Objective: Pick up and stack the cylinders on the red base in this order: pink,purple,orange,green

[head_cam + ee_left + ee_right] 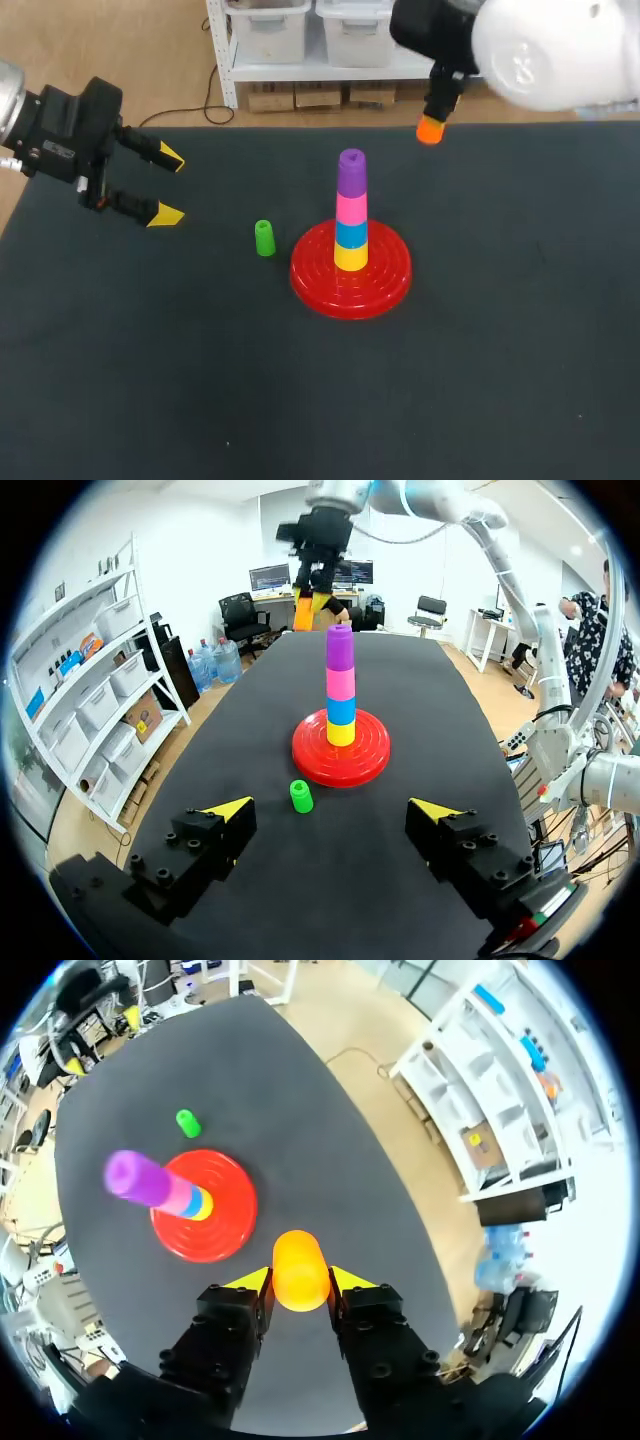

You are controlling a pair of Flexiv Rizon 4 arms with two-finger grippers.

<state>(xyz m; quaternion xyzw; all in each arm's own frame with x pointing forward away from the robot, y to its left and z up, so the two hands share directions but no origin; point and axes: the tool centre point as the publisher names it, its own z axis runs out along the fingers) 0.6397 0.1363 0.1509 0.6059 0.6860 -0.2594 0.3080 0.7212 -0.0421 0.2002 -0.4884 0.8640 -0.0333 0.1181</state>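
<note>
My right gripper (300, 1282) is clamped on the orange cylinder (300, 1268), with one yellow-tipped finger on each side of it. In the head view it holds the cylinder raised near the table's far edge, behind and to the right of the stack. My left gripper (168, 186) is released: its fingers are spread wide with nothing between them. It hangs over the table's left side, well apart from the base.

The black table (500, 380) carries the red base (392, 282) near its centre. Four cylinders are stacked upright on the base, from bottom to top:
- yellow cylinder (350, 258)
- blue cylinder (350, 234)
- pink cylinder (351, 208)
- purple cylinder (351, 172)

The green cylinder (264, 238) stands upright on the table just beside the base's left rim. It does not touch the rim, and it lies between the base and my left gripper.
</note>
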